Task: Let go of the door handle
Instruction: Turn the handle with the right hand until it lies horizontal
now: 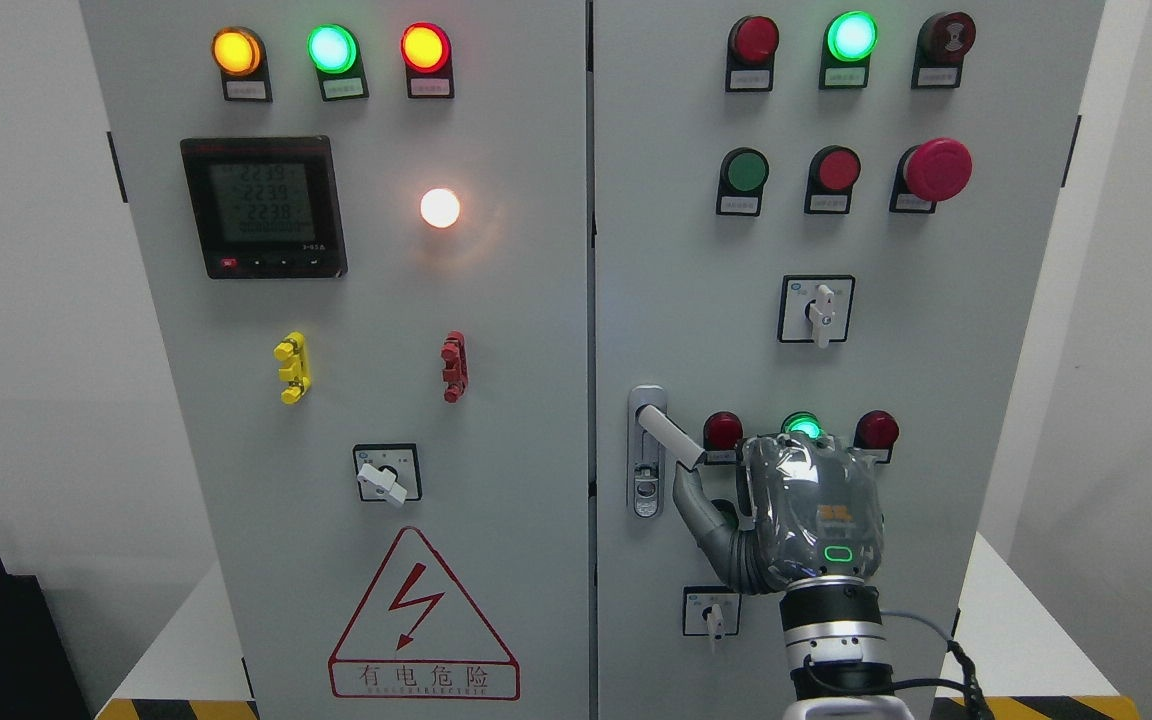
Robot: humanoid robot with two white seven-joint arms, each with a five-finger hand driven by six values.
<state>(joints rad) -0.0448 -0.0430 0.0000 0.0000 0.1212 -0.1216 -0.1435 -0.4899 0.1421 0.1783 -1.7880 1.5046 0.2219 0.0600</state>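
Note:
The grey cabinet's right door carries a silver door handle near its left edge, with the lever swung out and pointing down to the right. My right hand comes up from the bottom edge and hovers just right of the lever's tip, back of the hand toward the camera. Its thumb is spread out to the left, its tip just below the lever's end. The lever shows in full and nothing wraps around it. The other fingers are hidden behind the palm. My left arm is out of sight.
Around the hand sit indicator lamps, a small rotary switch below and a selector switch above. The left door holds a meter, yellow and red clips and a warning triangle.

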